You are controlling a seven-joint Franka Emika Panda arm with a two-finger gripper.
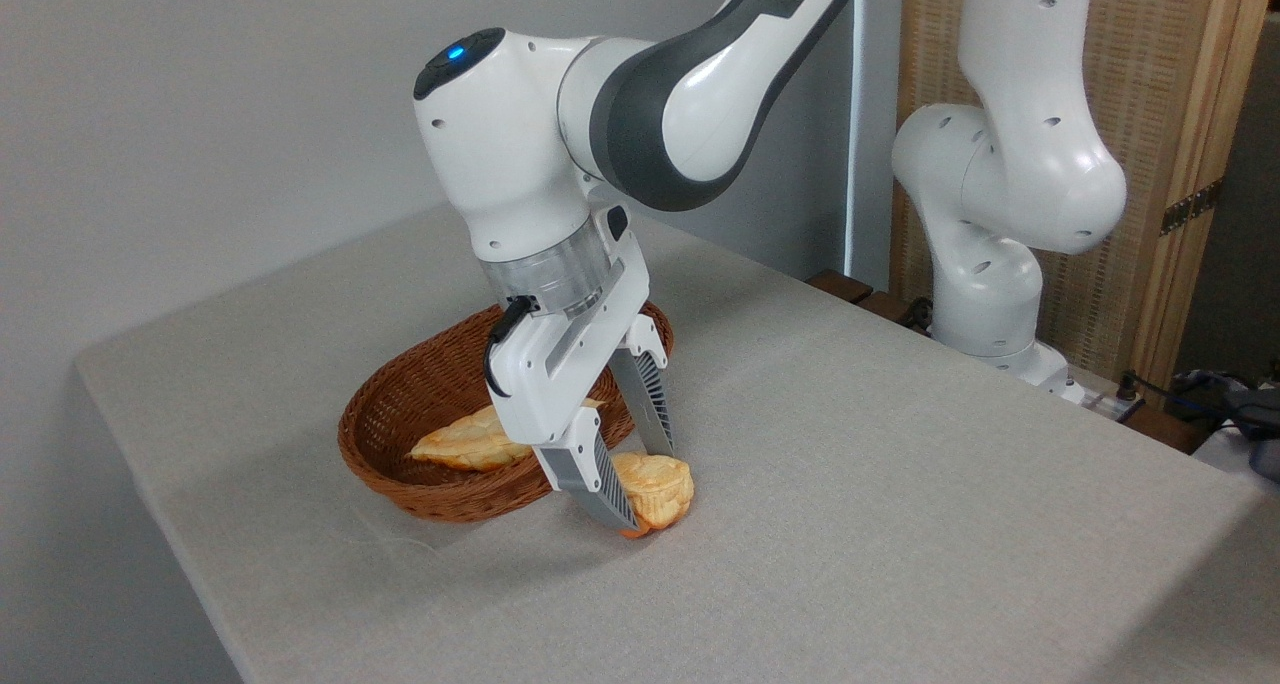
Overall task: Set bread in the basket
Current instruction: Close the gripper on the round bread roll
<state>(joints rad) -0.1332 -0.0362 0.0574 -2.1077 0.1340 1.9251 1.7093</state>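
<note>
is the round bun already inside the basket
No, the bun sits on the tablecloth just outside the basket, between the gripper fingers.

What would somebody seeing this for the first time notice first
The big white robot arm dominates the middle, bending down so its tool straddles a small golden bun on the grey table. Just left of the bun sits a brown wicker basket with a longer pale loaf already inside. Whether the fingers are pressing the bun is hard to tell.

One round bun (660, 489) just right of basket (400, 404); one long loaf (470, 441) inside basket; one basket; one gripper (640, 484) at basket's right rim.
</note>
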